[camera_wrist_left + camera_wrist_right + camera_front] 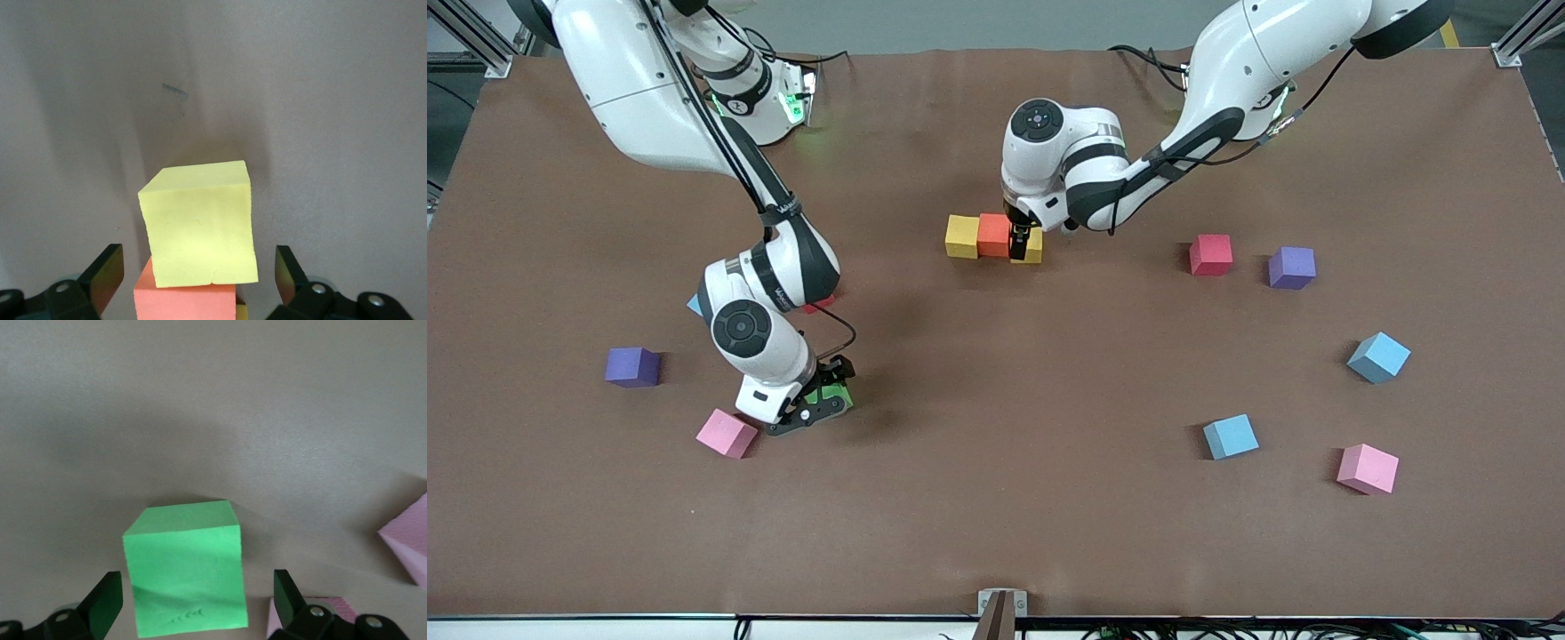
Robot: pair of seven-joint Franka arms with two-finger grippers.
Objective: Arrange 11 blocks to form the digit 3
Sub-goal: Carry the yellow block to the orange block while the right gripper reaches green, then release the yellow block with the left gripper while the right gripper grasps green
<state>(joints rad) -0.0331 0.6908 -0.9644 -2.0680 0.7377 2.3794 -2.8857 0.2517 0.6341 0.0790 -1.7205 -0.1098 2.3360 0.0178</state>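
The left claw [1024,242] stands open around a yellow block [200,227], which ends a row of 3 blocks [993,236] mid-counter. The right claw [823,402] straddles a green block [185,570], open, beside a pink block [727,433].

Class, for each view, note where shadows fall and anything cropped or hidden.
Front view: the right arm casts a soft shadow and hides most of the green block. Left wrist view: shadow above the yellow block. Right wrist view: a pink block is cropped.

pink block [727,433] crowds the green block [838,394]; bare table [1005,444] toward the front camera
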